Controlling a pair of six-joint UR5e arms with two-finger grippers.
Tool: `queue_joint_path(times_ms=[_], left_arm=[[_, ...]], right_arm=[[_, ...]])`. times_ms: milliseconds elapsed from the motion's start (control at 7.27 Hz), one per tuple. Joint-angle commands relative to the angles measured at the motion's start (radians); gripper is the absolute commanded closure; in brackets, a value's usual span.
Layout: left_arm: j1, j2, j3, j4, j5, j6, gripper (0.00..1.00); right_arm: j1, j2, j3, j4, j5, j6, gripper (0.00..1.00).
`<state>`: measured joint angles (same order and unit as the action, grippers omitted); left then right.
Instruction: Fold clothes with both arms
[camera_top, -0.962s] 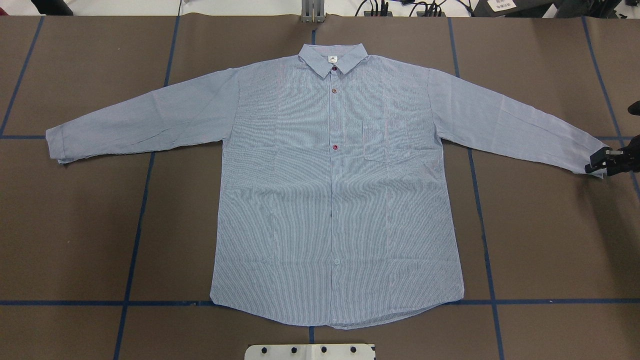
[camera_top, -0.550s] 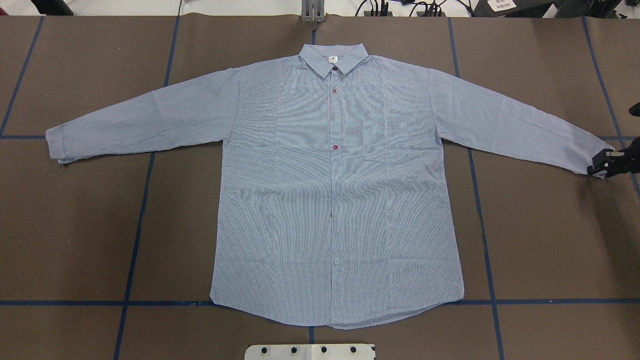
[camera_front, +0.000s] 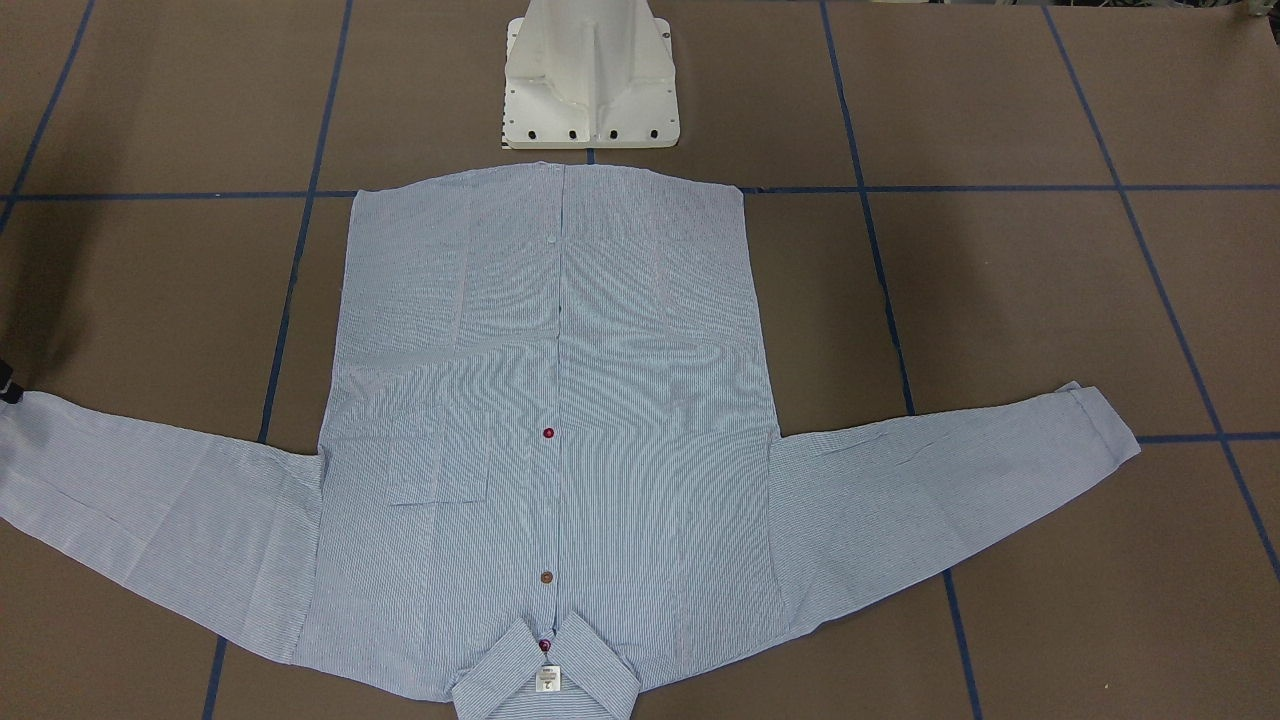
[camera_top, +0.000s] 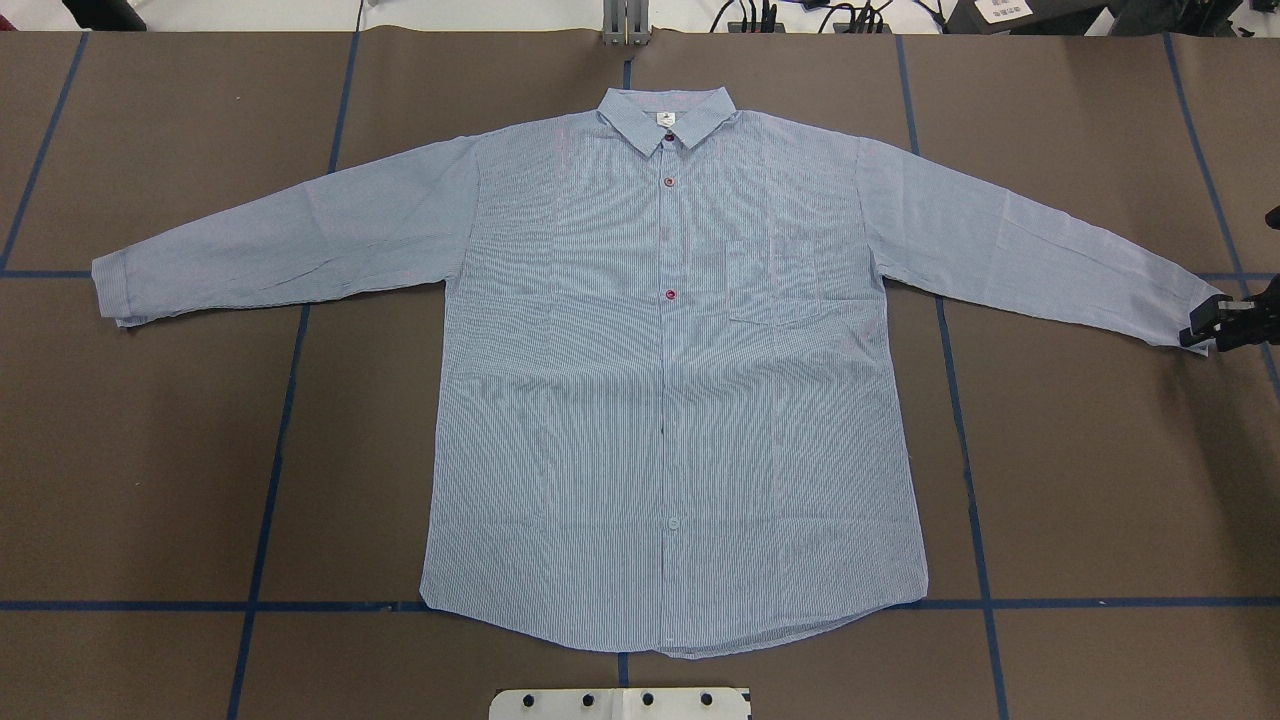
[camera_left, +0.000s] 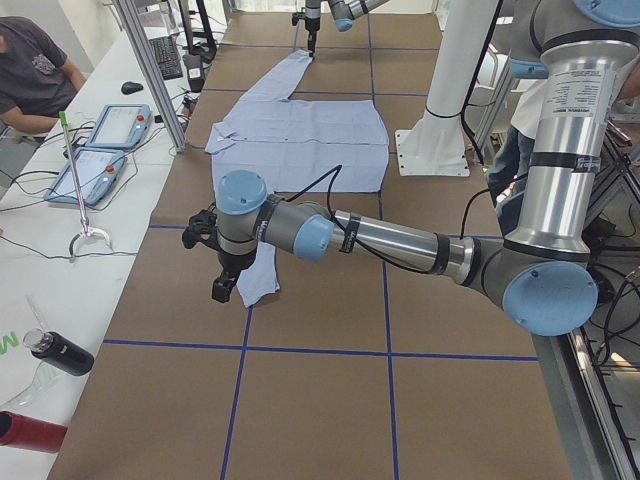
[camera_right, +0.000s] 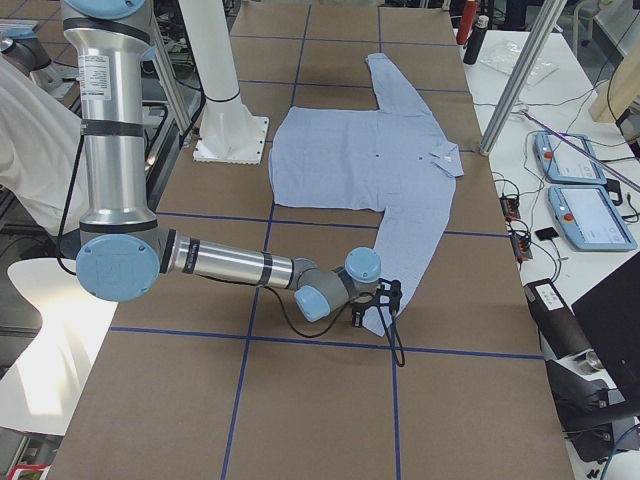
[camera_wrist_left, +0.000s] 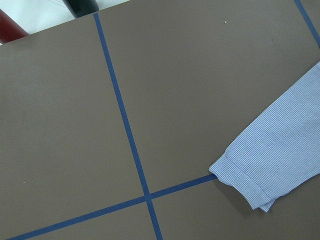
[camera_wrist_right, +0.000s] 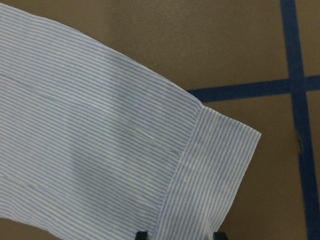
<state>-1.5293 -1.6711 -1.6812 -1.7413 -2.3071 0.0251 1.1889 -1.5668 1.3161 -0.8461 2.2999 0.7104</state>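
Note:
The striped light blue shirt (camera_top: 660, 400) lies flat and buttoned on the brown table, collar (camera_top: 667, 115) at the far side and both sleeves spread out. My right gripper (camera_top: 1198, 325) is at the right cuff (camera_wrist_right: 210, 170). Its two fingertips (camera_wrist_right: 141, 235) stand apart at the cuff's edge, so it is open, and the cuff lies flat. My left gripper (camera_left: 225, 285) shows only in the exterior left view, hanging beside the left cuff (camera_wrist_left: 250, 180); it is open.
The white pedestal base (camera_top: 620, 703) stands just to the near side of the shirt's hem. Blue tape lines (camera_top: 270, 480) cross the table. A side bench with tablets (camera_left: 100, 150) and bottles (camera_left: 60, 352) runs along the far edge, and a person (camera_left: 30, 70) sits there.
My right gripper has drawn back slightly toward the view's right edge, still at the cuff's end. The shirt has not moved.

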Motion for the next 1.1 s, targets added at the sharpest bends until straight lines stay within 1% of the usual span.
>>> queue_joint_path(times_ms=[0, 550, 962], left_arm=[[0.0, -0.002, -0.002, -0.001, 0.0, -0.001, 0.0], [0.0, -0.002, -0.002, 0.0, 0.0, -0.001, 0.0], [0.0, -0.002, -0.002, 0.0, 0.0, -0.001, 0.0]], right_arm=[[0.026, 0.007, 0.005, 0.002, 0.003, 0.001, 0.46], [0.028, -0.009, -0.005, -0.002, -0.002, 0.001, 0.47], [0.026, -0.001, -0.006, -0.008, -0.002, 0.001, 0.47]])
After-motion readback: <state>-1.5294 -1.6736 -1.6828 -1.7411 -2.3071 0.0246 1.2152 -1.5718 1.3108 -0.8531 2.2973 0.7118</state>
